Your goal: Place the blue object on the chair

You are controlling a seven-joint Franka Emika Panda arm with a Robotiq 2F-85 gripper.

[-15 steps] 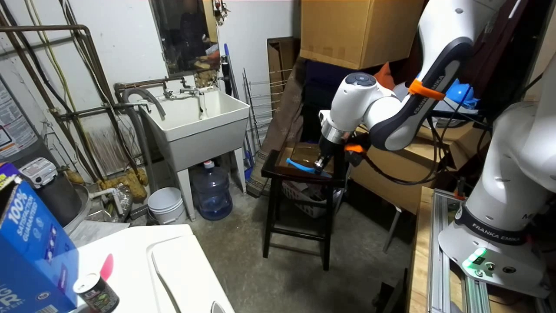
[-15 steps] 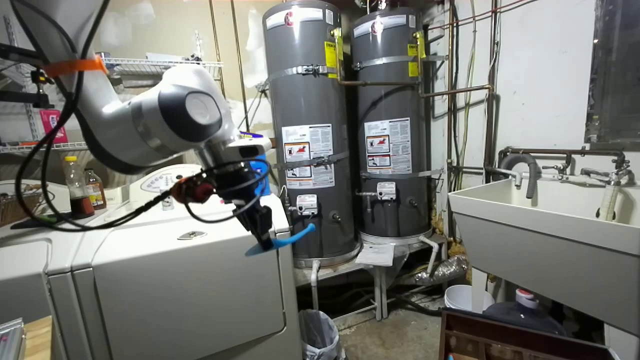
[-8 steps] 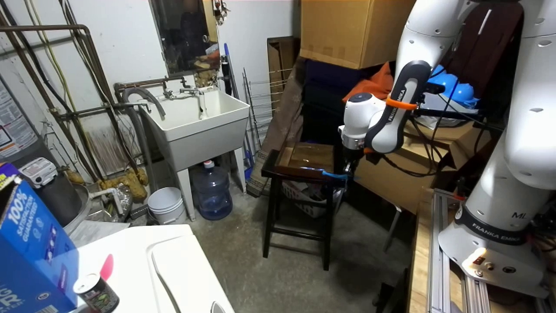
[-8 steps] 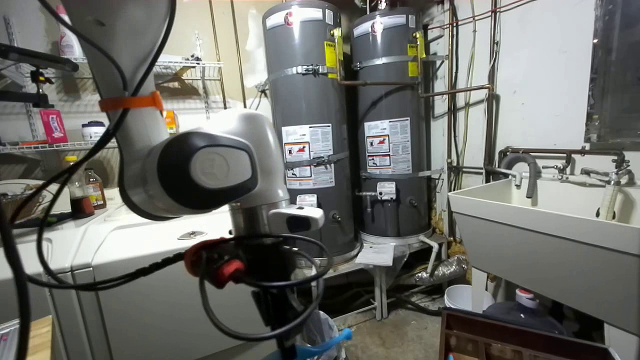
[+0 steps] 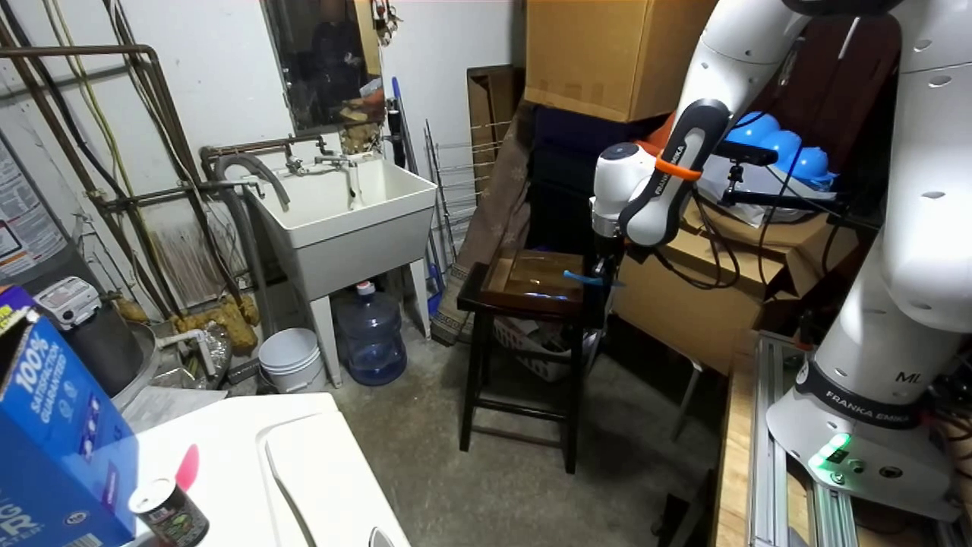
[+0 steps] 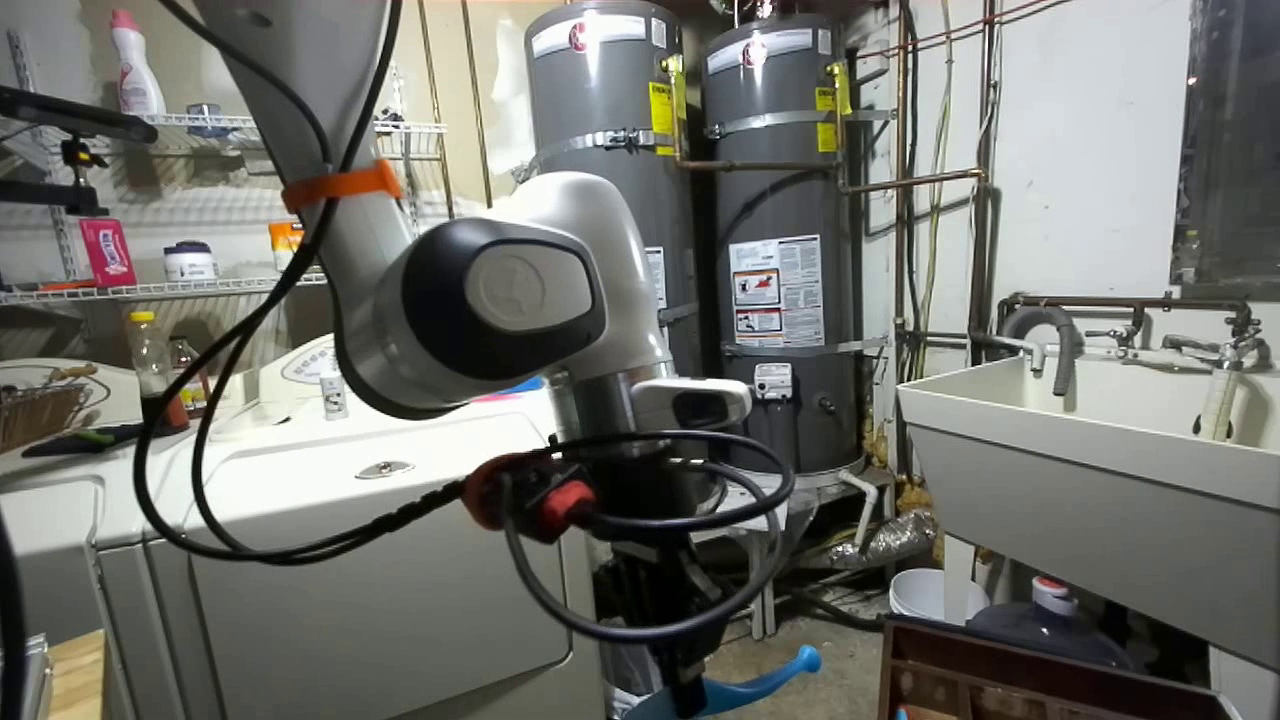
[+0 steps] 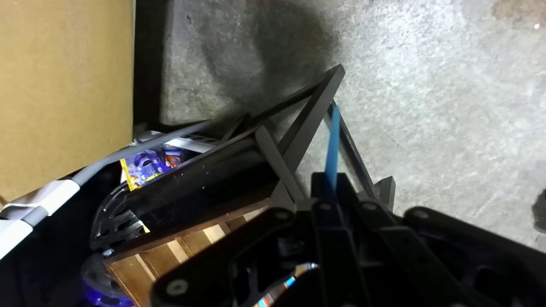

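Note:
The blue object is a slim light-blue rod with a rounded end, also in an exterior view and the wrist view. My gripper is shut on it and holds it in the air; the part between the fingers is hidden. The gripper also shows in both exterior views. The dark brown chair stands on the floor with a shallow brown wooden box on its seat. In the wrist view, the chair's glossy seat lies left of the fingertips; the rod overlaps its legs.
The compartmented box also shows in an exterior view. A cardboard box stands beside the chair. A sink, water jug and white washer are around it. Loose cables loop round the gripper.
The arm has swung from in front of the washer toward the chair, lower then slightly up again, carrying the blue object. The gripper stays shut on it. The chair and its box have not moved.

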